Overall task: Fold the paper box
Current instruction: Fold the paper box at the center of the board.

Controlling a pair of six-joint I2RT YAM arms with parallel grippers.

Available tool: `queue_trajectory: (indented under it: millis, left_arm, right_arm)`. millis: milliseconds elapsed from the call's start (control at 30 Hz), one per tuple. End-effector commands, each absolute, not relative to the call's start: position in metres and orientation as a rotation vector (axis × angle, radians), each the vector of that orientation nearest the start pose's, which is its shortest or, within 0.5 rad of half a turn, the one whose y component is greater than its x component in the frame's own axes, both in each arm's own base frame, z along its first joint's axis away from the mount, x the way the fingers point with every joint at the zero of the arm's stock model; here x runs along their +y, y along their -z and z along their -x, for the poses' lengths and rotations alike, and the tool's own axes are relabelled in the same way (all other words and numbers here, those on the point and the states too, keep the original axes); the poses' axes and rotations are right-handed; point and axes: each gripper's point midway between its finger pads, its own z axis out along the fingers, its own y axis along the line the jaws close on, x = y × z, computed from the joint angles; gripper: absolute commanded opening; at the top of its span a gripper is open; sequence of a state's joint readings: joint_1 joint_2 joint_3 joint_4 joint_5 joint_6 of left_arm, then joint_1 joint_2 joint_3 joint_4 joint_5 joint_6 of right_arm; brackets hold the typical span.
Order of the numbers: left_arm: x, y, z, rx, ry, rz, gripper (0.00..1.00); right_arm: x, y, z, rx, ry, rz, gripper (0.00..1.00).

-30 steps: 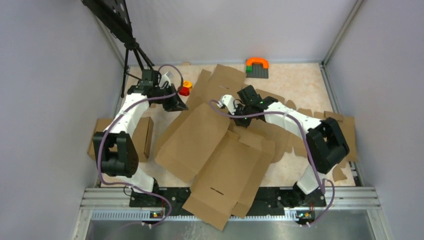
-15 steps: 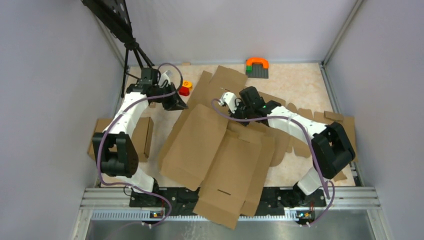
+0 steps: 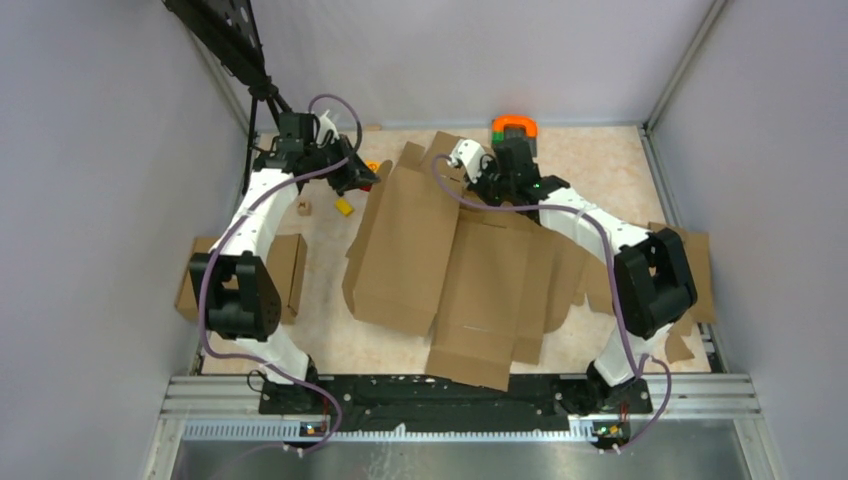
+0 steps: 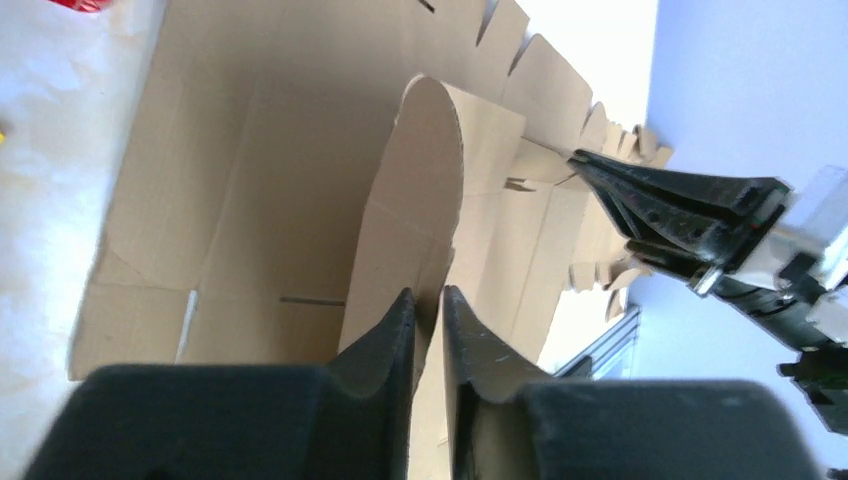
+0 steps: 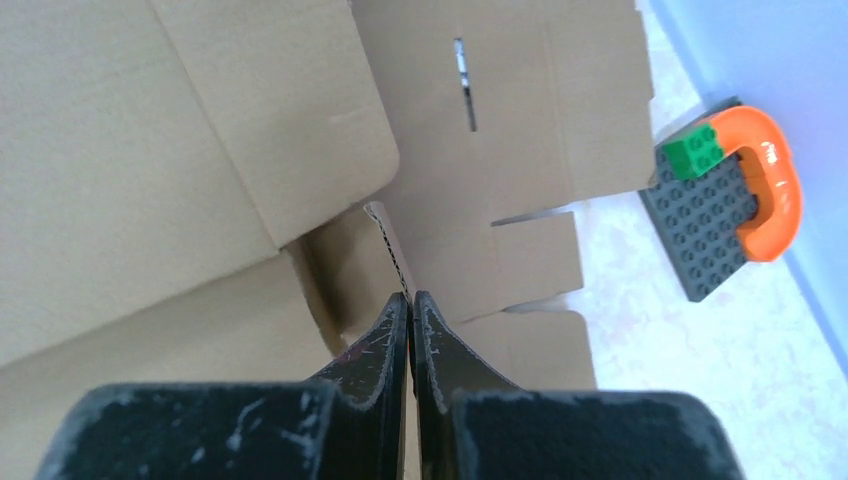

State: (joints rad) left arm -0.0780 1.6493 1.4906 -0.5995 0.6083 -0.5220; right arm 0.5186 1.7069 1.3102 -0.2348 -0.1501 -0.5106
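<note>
Both arms reach far out over the table (image 3: 600, 160). The left arm (image 3: 262, 215) climbs from its base at 7 o'clock, with its elbow bent out toward 9 o'clock and its wrist at about 11 o'clock. The left tool (image 4: 425, 297) has its fingers (image 4: 385, 340) drawn almost together, nipping a rounded flap of the paper box (image 3: 400, 250). The right arm (image 3: 590, 225) rises from 5 o'clock, its elbow out at 3 o'clock and its forearm stretched to about 12 o'clock. The right tool (image 5: 410, 298) is pressed closed, with a thin flap edge of the same box caught at its tips.
</note>
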Motion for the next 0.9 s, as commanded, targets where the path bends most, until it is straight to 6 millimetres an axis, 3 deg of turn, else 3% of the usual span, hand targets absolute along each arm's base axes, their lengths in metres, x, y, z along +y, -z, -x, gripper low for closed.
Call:
queue_trajectory:
  millis: [0, 67, 167, 367, 533, 700, 867]
  left_arm:
    - [-0.151, -0.239, -0.428, 2.316, 0.996, 0.212, 0.27]
    - [-0.146, -0.235, -0.429, 2.344, 0.947, 0.201, 0.37]
    - [-0.139, -0.221, -0.427, 2.401, 0.885, 0.187, 0.46]
    - [-0.136, -0.203, -0.420, 2.447, 0.862, 0.198, 0.51]
    - [-0.126, -0.201, -0.420, 2.457, 0.780, 0.194, 0.60]
    - [-0.126, -0.193, -0.419, 2.494, 0.800, 0.198, 0.61]
    - [-0.111, -0.172, -0.401, 2.557, 0.793, 0.270, 0.44]
  right_arm:
    - [0.265, -0.203, -0.446, 1.658, -0.139, 1.127, 0.00]
    - [0.266, -0.197, -0.447, 1.636, -0.132, 1.148, 0.00]
    - [0.265, -0.187, -0.446, 1.606, -0.119, 1.155, 0.00]
    - [0.264, -0.173, -0.441, 1.598, -0.125, 1.165, 0.00]
    - [0.259, -0.165, -0.435, 1.597, -0.118, 1.154, 0.00]
    - [0.263, -0.162, -0.429, 1.590, -0.153, 1.177, 0.00]
    - [0.277, -0.165, -0.422, 1.569, -0.204, 1.190, 0.00]
